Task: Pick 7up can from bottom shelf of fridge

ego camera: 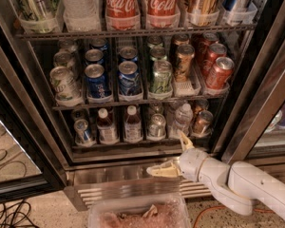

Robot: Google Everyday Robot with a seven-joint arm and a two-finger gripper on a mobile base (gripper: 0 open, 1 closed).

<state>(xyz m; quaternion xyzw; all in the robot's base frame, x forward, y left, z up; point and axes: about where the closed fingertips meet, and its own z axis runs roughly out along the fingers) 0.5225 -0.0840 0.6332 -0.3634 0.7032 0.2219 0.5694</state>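
The fridge point(256, 113) stands open with its racks full of drinks. On the bottom shelf point(142, 144) the 7up can point(156, 126), pale green and white with a silver top, stands in the middle lane. A blue-labelled can point(84, 131) is at the left and a copper-brown can point(202, 122) at the right. My gripper point(173, 156) is open and empty. It hovers in front of the shelf's front edge, just below and right of the 7up can and apart from it. One finger point(185, 141) points up and the other finger point(158, 171) points left.
Two dark bottles point(132, 125) stand left of the 7up can and a clear water bottle point(182, 119) right of it. The louvred grille point(128, 188) runs below. A clear plastic tub point(138, 213) sits on the floor in front. The door frame point(263, 103) slants at the right.
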